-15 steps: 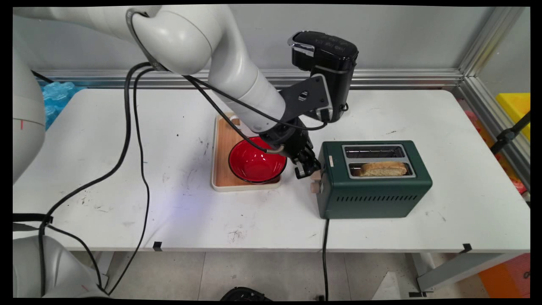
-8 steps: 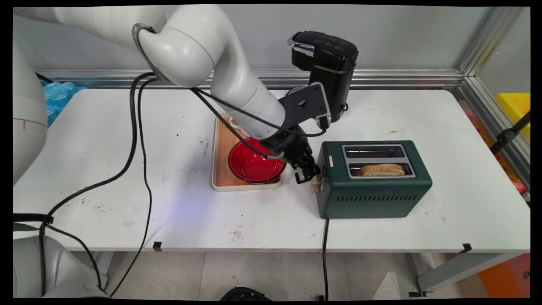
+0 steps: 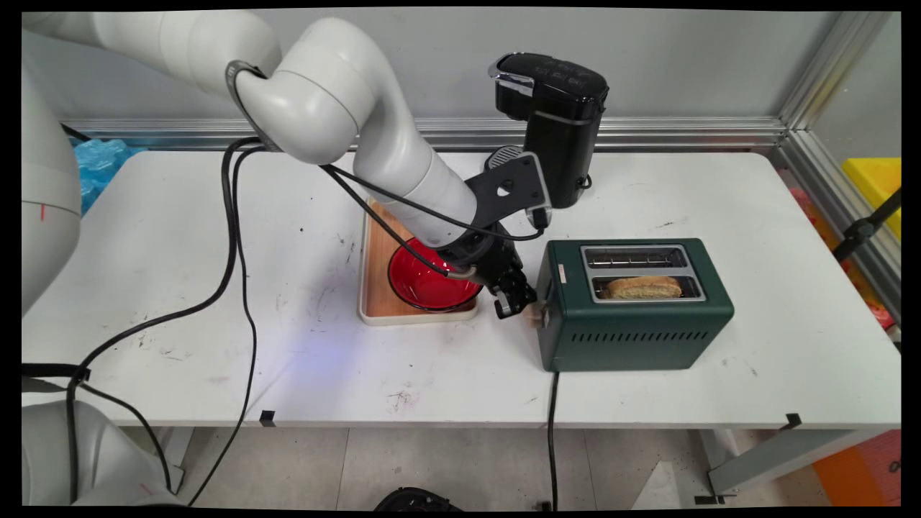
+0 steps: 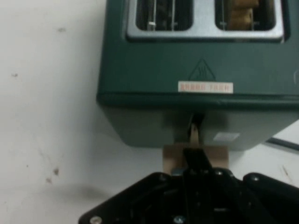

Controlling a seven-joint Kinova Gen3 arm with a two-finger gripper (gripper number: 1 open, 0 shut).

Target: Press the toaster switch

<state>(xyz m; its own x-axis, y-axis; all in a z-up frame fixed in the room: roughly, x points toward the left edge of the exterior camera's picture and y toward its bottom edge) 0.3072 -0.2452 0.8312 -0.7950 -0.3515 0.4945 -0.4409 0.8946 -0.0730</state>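
Gripper: lower and slightly further left than a second ago, its black tip now pressed on the lever at the toaster's left end. Lever: lower on the toaster's end face than before. Toast: sunk deeper into the near slot, with less crust showing above the rim; the arm's elbow and forearm have dropped and swung left.

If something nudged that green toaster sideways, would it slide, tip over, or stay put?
The green toaster looks low, wide and boxy, so tipping seems unlikely. Flat on the smooth white table, it would probably slide instead. Its power cord hangs off the near edge and might drag a little.
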